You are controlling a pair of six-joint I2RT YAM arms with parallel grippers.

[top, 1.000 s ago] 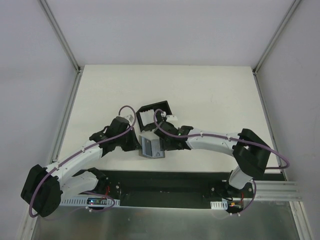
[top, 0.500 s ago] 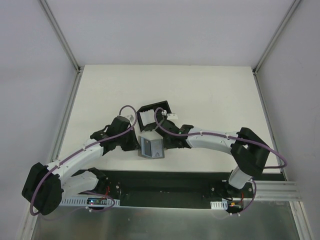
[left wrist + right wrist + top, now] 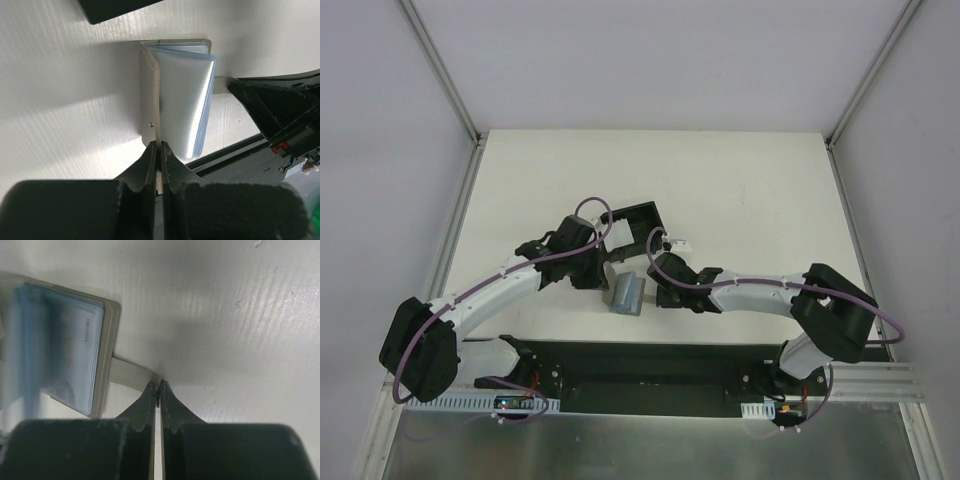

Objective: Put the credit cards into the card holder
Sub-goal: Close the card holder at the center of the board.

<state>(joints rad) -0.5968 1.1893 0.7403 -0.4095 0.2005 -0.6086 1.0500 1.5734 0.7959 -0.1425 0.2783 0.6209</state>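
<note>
From above, the left pincer (image 3: 596,270) and right pincer (image 3: 657,287) are flanking the grey wallet (image 3: 627,292), the black box (image 3: 638,222) sitting just beyond the left one. Left wrist: the left pincer (image 3: 159,148) is clamping the wallet's cover edge, sleeves (image 3: 182,100) fanning ahead. Right wrist: the right pincer (image 3: 157,388) is pinching the strap (image 3: 131,375) at its tip; the credit cards (image 3: 69,346) are seemingly lying sleeved to its left. A pull risks slipping that slight hold, letting the wallet flop shut.
</note>
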